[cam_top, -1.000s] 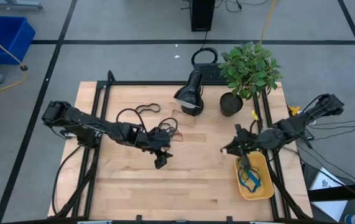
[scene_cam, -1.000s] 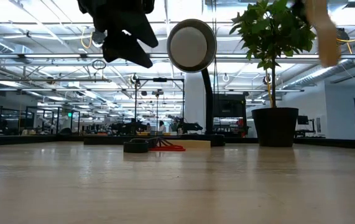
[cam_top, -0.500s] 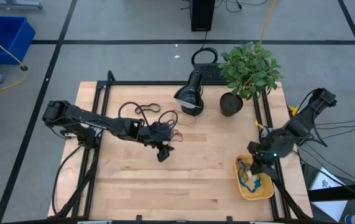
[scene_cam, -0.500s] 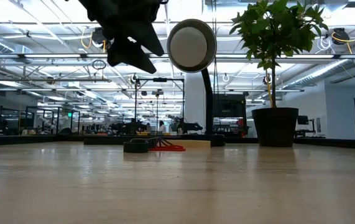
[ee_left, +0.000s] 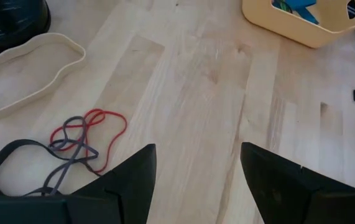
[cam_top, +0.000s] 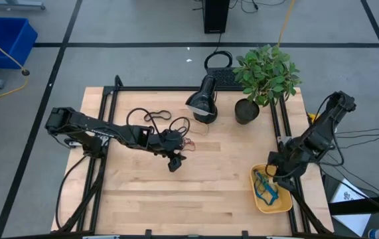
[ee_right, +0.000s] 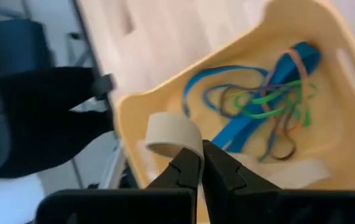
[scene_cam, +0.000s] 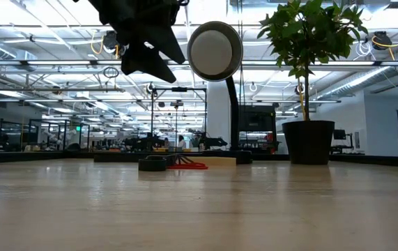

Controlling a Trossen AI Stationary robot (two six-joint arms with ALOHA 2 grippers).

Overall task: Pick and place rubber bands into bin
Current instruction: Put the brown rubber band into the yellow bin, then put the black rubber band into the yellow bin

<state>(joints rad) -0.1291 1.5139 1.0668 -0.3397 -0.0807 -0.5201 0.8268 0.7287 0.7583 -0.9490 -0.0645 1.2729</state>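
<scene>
The yellow bin stands at the table's near right and holds blue, green and orange rubber bands. My right gripper hangs over the bin's far edge, shut on a wide tan rubber band. On the table's middle lie a red band, a grey band, a black band and a wide tan band standing on its edge. My left gripper hovers open above the wood just near of them, with nothing between its fingers. My right gripper pinches the tan band's wall between its two fingertips. The fingers slant down toward the bin. The band's loop stands out beyond the fingertips, lifted clear, above the bin's rim.
A black lamp and a potted plant stand at the table's far edge. A looped black rubber band lies far-left of the other bands. A blue crate sits on the floor beyond the table's far left corner.
My right gripper, still shut on the tan band, has swung from beyond the bin's far left corner toward the table's right edge, turning and tipping down over the bin. My left gripper has shifted a little toward the far edge, then kept still.
</scene>
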